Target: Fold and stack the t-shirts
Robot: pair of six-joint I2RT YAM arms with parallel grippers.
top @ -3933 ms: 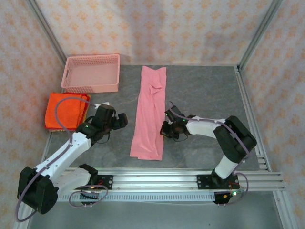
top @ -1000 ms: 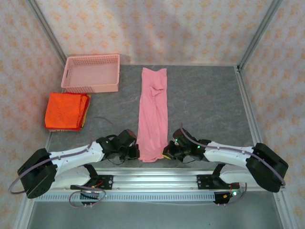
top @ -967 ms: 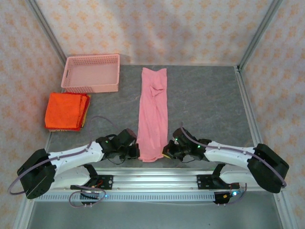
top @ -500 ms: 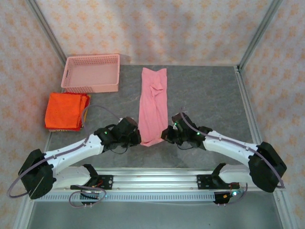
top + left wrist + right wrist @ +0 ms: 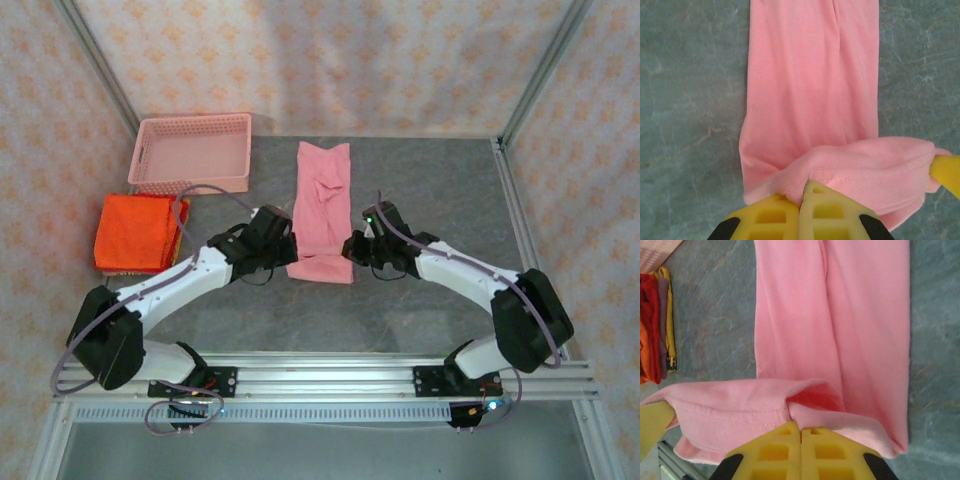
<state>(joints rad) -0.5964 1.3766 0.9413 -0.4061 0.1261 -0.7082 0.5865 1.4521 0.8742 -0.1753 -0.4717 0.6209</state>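
**Near hem lifted and carried up the pink shirt: the fold is under way**

The pink t-shirt lies as a long narrow strip on the table, just right of the pink mesh basket. Its far end is level with the basket. A second ago its near hem lay flat, well towards the arms from the basket, with both claws down on it. Now that hem is raised and has been drawn back over the strip, so the visible strip is much shorter.

The left gripper is clamped tight on the hem's left corner. The right gripper is pinched on the right corner. Each wrist view shows yellow fingers closed on doubled pink cloth, with the hem stitching stretched between them.

The hem is not yet laid down, so the fold looks roughly half made. Carrying it on towards the far end should halve the length. The folded orange-red t-shirts wait in a stack just on the near side of the basket.
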